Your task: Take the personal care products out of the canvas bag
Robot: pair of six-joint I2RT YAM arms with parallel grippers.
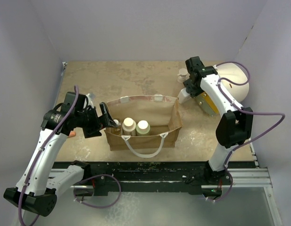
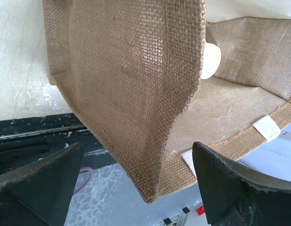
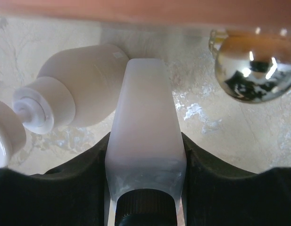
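Mottled beige tabletop (image 1: 136,77) beneath coarse-woven tan canvas bag (image 2: 126,70), floppy corner between wide-spread left gripper (image 2: 136,153) fingers; smooth, frosted, flat-sided white black-capped bottle (image 3: 145,108) clamped by right gripper (image 3: 145,157).

Left tool (image 1: 109,122) at canvas bag (image 1: 120,140) rim, right tool (image 1: 187,91) gripping white bottle (image 1: 183,97)

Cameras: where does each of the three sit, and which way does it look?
Top: high behind the robot, looking down on the table; shows the left arm and right arm.
Left wrist: on the left arm, facing the bag's woven wall; shows the open left gripper.
Right wrist: on the right arm, facing the table; shows the right gripper clamping a white bottle, pump bottle standing beside.
Shared: top and left wrist both see the bag; top and right wrist, the white bottle.
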